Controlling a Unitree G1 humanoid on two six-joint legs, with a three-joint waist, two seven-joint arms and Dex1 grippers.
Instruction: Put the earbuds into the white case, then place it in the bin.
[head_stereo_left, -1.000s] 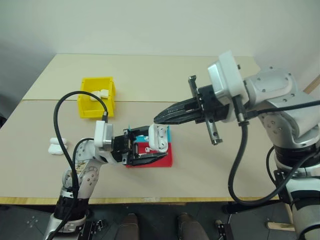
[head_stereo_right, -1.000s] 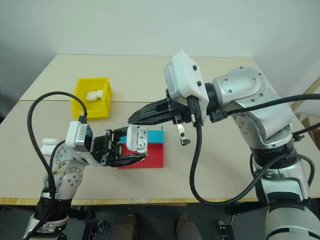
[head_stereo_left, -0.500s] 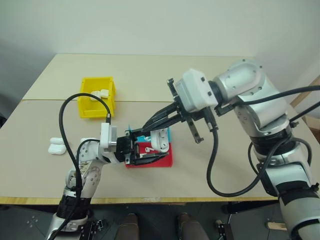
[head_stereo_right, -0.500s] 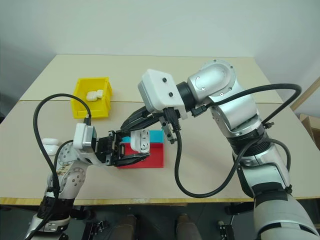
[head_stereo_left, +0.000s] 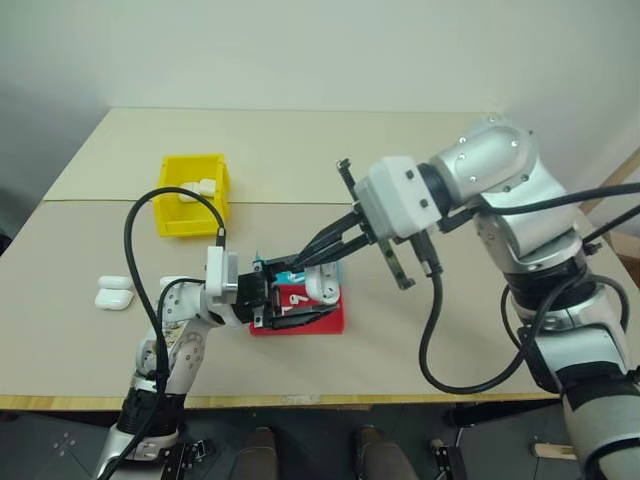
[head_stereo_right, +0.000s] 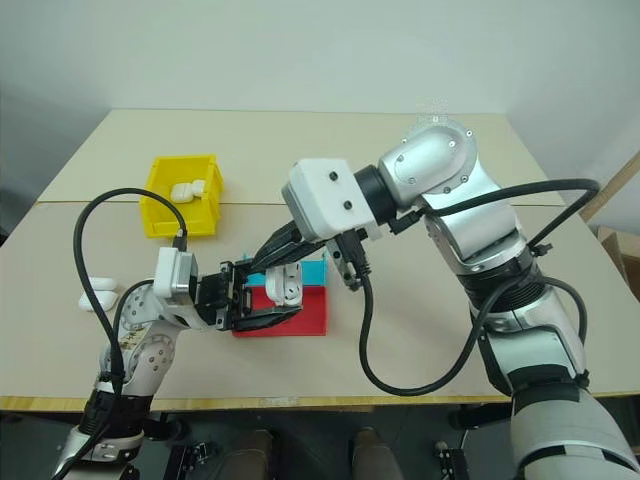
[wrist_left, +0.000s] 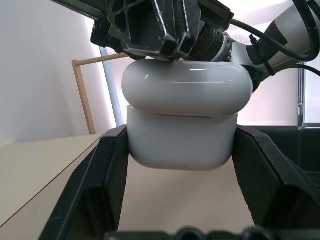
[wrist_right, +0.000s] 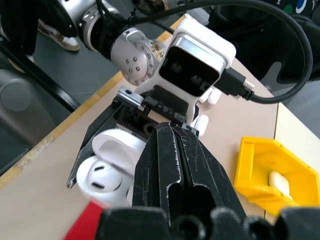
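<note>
Left hand (head_stereo_left: 300, 300) clamps the white case (head_stereo_left: 320, 282) above the tray (head_stereo_left: 338, 318) on the table (head_stereo_left: 420, 180), steadying it; left wrist view: fingers (wrist_left: 97, 175) flank its base; right wrist view: closed right hand (wrist_right: 172, 130) meets its open lid, bin (wrist_right: 265, 170) beyond.

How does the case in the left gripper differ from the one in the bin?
The held case is clamped in the left gripper above the tray; the bin case lies loose in the yellow bin. The right gripper meets the held case, not the bin case. Both white.
</note>
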